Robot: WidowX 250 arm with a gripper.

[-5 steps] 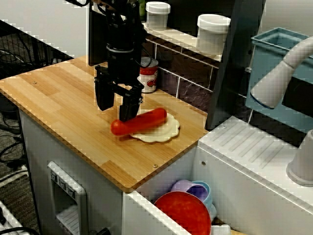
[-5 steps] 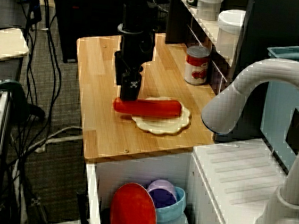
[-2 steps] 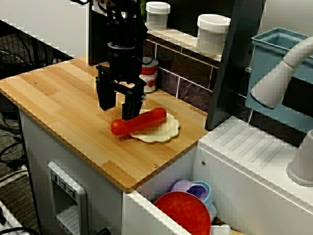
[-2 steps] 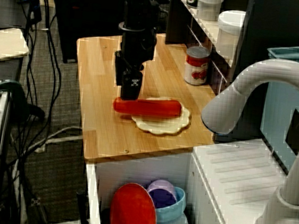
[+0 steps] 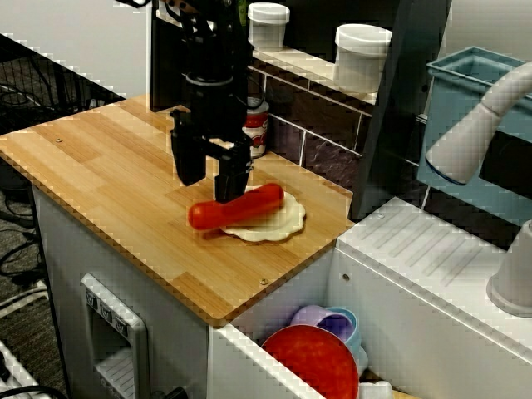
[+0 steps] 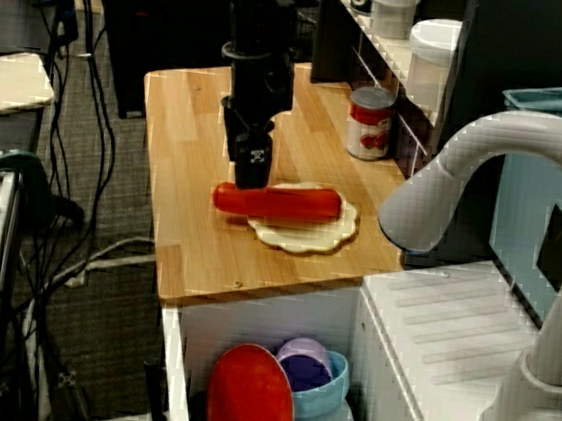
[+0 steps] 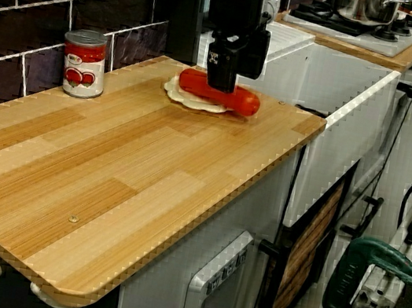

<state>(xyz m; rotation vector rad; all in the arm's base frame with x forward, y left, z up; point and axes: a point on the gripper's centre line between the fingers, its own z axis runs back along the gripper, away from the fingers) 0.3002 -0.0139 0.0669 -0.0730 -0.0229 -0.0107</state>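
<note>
A red sausage (image 5: 237, 208) lies across a small cream scalloped plate (image 5: 283, 224) on the wooden counter, with its left end hanging past the plate's rim. My black gripper (image 5: 209, 179) hangs just above and behind that end, fingers pointing down and open with nothing between them. From the sink side, the gripper (image 6: 253, 170) stands just behind the left part of the sausage (image 6: 280, 201). Looking along the counter, the gripper (image 7: 227, 76) covers the middle of the sausage (image 7: 239, 101) on the plate (image 7: 184, 96). I cannot tell whether the fingers touch the sausage.
A red tomato can (image 5: 253, 129) stands by the tiled back wall behind the arm. White jars (image 5: 362, 54) sit on the shelf above. A white sink unit (image 5: 432, 274) with a tap (image 6: 485, 182) adjoins on the right. Coloured dishes (image 5: 320, 353) fill the bin below.
The gripper has shifted a little to the right, toward the plate, and risen slightly. It stays open. The sausage and plate have not moved.
</note>
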